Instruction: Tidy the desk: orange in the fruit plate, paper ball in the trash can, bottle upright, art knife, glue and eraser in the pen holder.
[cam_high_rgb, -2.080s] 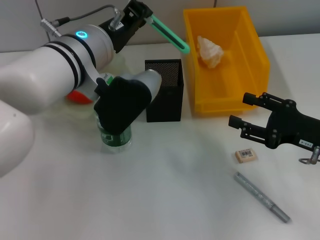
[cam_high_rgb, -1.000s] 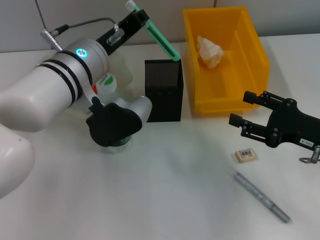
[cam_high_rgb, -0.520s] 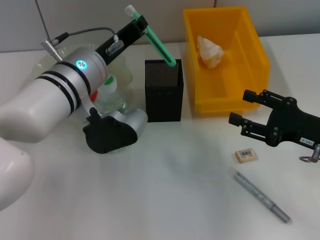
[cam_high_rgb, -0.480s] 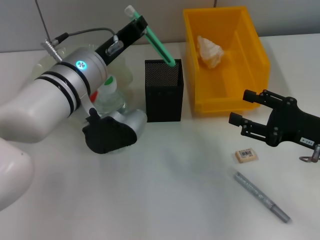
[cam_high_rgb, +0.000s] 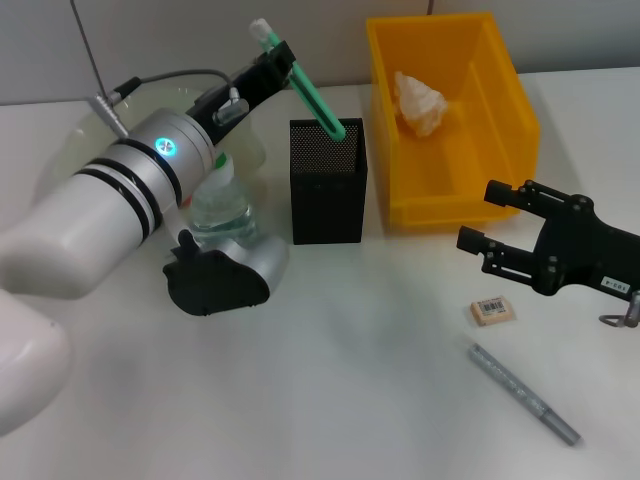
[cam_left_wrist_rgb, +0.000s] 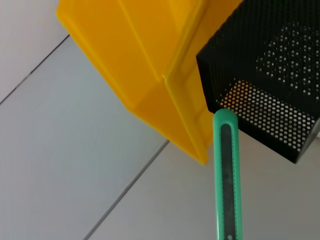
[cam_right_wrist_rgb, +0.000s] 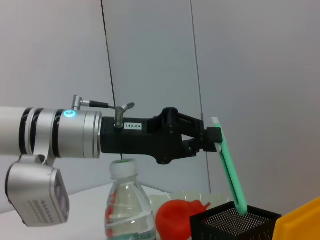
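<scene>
One art knife (cam_high_rgb: 305, 85) tip at pen holder's mouth, left jaws clamping it | trash can (cam_high_rgb: 450, 120): paper ball (cam_high_rgb: 420, 102) | right jaws spread, idle

The left arm (cam_high_rgb: 120, 215) hides most of the fruit plate (cam_high_rgb: 70, 150) and the lower part of the bottle (cam_high_rgb: 222, 205). The art knife (cam_high_rgb: 305, 85) has its tip in plain sight at the pen holder's mouth (the left wrist view's edge cuts off its handle). The right gripper (cam_high_rgb: 500, 235) runs off the head view's edge.
</scene>
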